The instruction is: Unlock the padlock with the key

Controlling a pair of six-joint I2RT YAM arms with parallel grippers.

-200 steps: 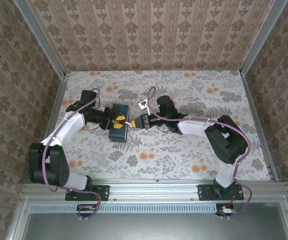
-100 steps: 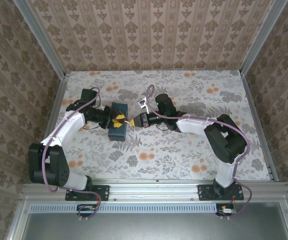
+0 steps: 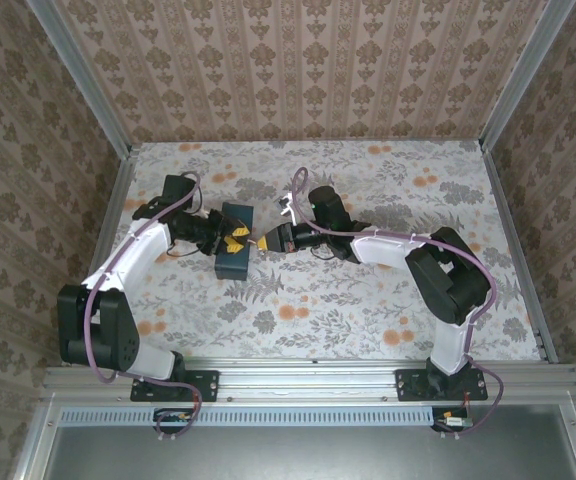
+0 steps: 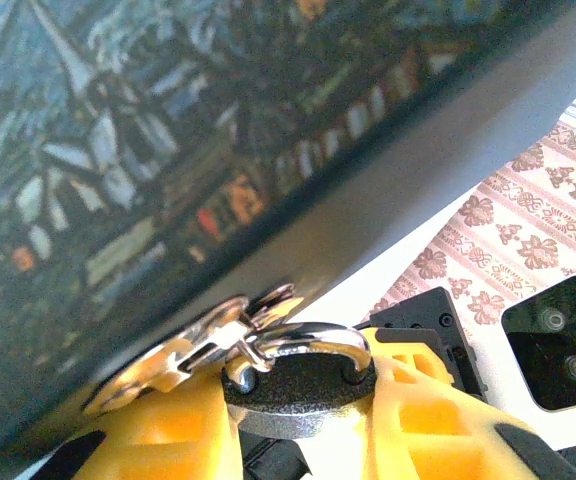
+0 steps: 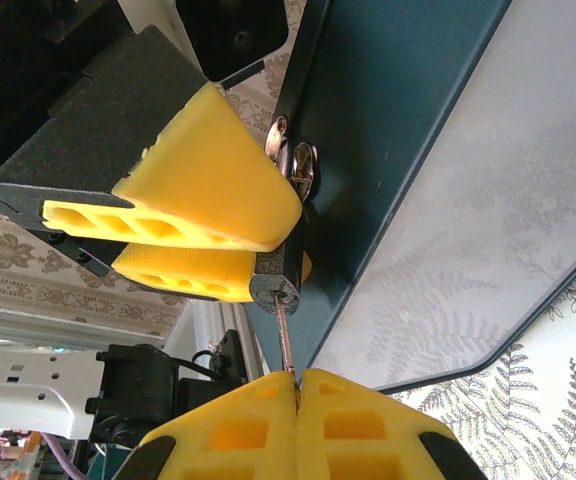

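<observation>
The dark grey padlock (image 4: 303, 400) hangs by its chrome shackle (image 4: 303, 342) from the metal hasp (image 4: 183, 355) of a dark teal box (image 3: 236, 262). My left gripper (image 3: 232, 241) is shut on the padlock's body, with a yellow finger (image 4: 163, 430) on each side. The key (image 5: 284, 338) is a thin blade whose tip is in the keyhole at the padlock's bottom end (image 5: 275, 286). My right gripper (image 5: 296, 384) is shut on the key's head, which is hidden between the pads. In the top view the right gripper (image 3: 271, 241) faces the left one just right of the box.
The box's lid (image 5: 398, 130) lies close along the right gripper's side. The floral table (image 3: 368, 300) has free room in front and to the right. Patterned walls (image 3: 298, 70) and metal rails close in the table on three sides.
My right gripper has moved a little left, toward the padlock, with the key in it. The box and left gripper have shifted slightly left and away.
</observation>
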